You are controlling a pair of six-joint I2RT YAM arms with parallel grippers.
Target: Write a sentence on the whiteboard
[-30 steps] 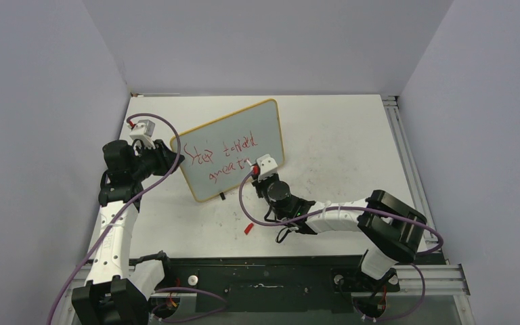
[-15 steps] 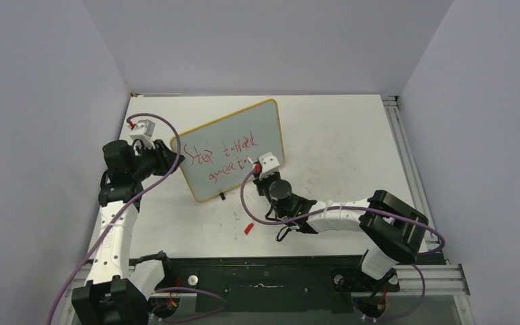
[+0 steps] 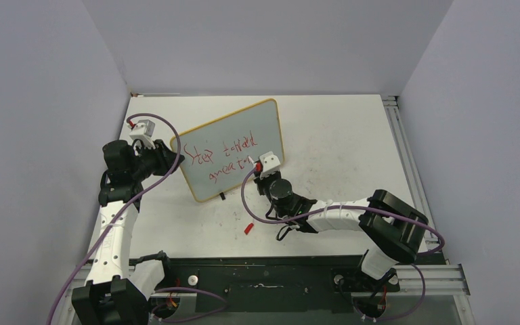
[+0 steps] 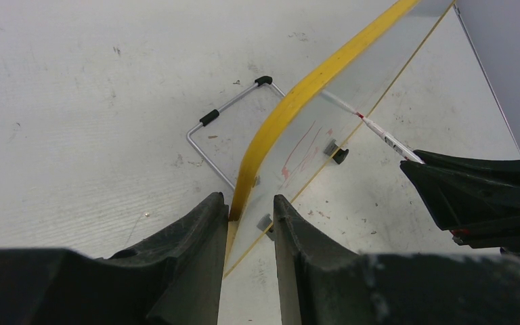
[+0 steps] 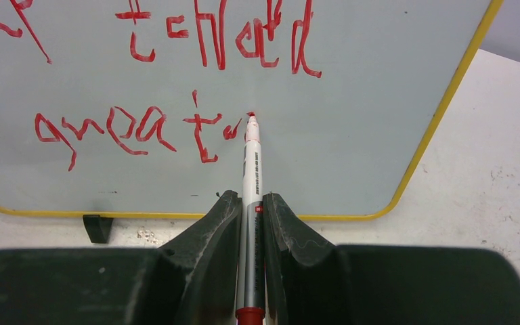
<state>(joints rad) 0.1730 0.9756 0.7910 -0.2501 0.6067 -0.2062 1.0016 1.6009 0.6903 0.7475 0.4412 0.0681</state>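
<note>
— Between the right tool's (image 5: 250,198) fingers: what?
— Marker (image 5: 251,159), clamped tight and pointing straight ahead. Its tip touches the whiteboard (image 5: 379,88) at the end of the lower line of the sentence (image 5: 135,128), red script.
— Left tool (image 4: 250,206)?
— Narrow, pinching the board's yellow frame at its side edge. Board stands upright on the desk (image 5: 494,189), between both tools.

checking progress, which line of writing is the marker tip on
The lower line, starting "great": the marker tip sits at its right end. The upper line lies above it, clear of the tip.
</note>
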